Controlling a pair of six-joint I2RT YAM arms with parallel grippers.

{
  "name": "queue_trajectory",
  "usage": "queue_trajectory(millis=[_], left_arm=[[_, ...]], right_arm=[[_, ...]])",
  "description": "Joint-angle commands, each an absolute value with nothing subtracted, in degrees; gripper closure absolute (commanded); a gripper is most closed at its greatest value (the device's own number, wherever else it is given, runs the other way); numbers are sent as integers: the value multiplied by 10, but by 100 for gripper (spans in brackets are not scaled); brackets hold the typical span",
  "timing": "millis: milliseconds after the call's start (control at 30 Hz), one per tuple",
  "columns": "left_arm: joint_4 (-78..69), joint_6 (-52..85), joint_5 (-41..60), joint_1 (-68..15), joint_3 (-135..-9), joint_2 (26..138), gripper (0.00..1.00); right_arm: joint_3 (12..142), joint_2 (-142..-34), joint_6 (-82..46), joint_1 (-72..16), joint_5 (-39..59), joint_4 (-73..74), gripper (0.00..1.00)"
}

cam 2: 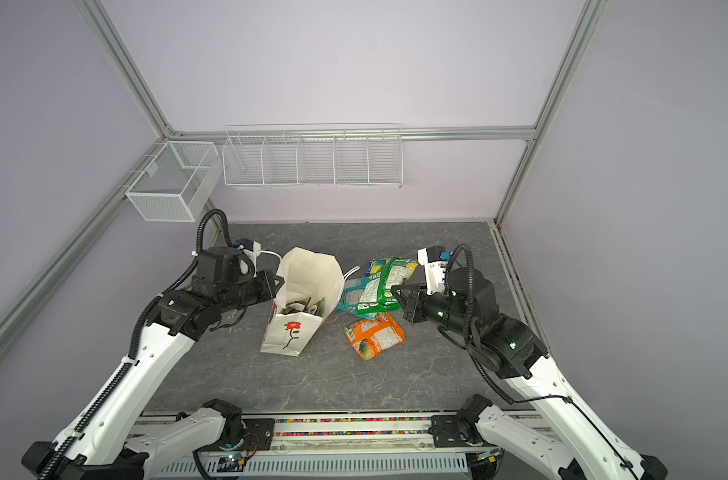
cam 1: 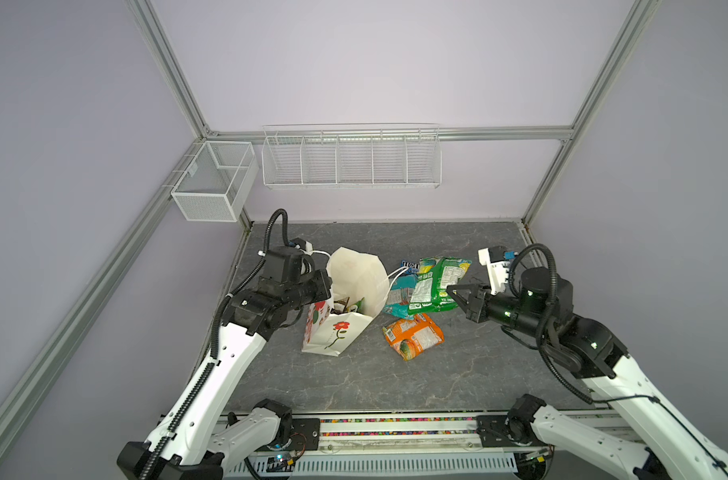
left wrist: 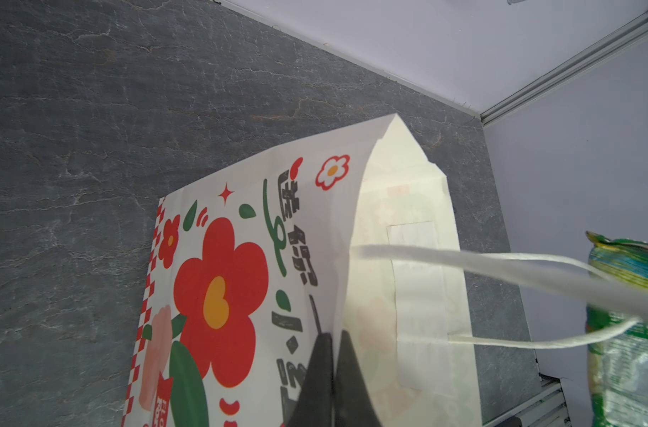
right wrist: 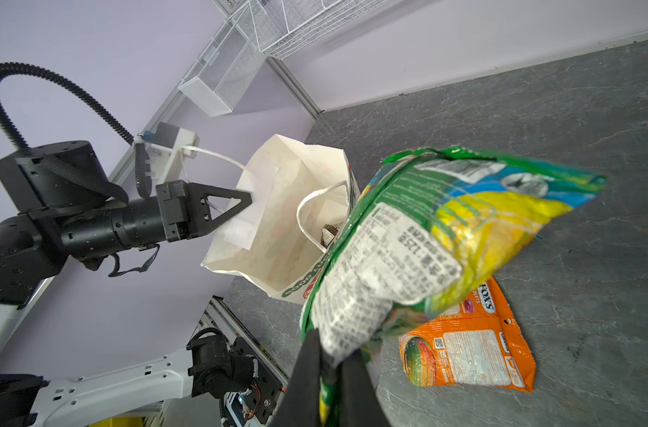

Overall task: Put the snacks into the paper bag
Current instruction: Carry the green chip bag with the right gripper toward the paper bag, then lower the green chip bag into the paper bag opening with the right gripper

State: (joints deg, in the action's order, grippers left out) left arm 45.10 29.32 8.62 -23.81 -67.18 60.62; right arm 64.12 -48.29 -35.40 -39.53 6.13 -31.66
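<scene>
Paper bag [cam 1: 345, 332] — where does it stand in both top views?

— Upright on the grey desk [cam 1: 354, 386], left of middle, mouth open, with packets showing inside. The left hand [cam 1: 328, 289] is clamped on its left wall at the rim. The right hand [cam 1: 452, 289] pinches the green packet [cam 1: 435, 286], which overlaps the teal packet [cam 1: 396, 297]. A blue M&M's pack [cam 1: 408, 264] peeks out behind them, and the orange FOX'S packet [cam 1: 414, 336] lies nearer the front.

And the left wrist view?

— The left hand [left wrist: 333, 336] is closed on the paper bag's [left wrist: 222, 258] wall, one finger on the printed side and one inside. A cord handle [left wrist: 499, 270] stretches across.

The right wrist view?

— The right hand [right wrist: 331, 342] is shut tight on an edge of the green packet [right wrist: 426, 236]. The orange FOX'S packet [right wrist: 470, 355] lies flat on the desk beyond it.
</scene>
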Motion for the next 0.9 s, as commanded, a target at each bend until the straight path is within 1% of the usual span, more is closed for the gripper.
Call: queue_trajectory(millis=[0,300,867], left_arm=[[459,294,83,-241,-676,598,100],[460,295,82,-241,-676,595,100],[460,294,83,-241,-675,590,100]], right_arm=[[664,-482,-336,-406,73,-261,93],[682,-496,-329,-433,81,-240,93],[732,-560,-310,-485,59,-229,93]])
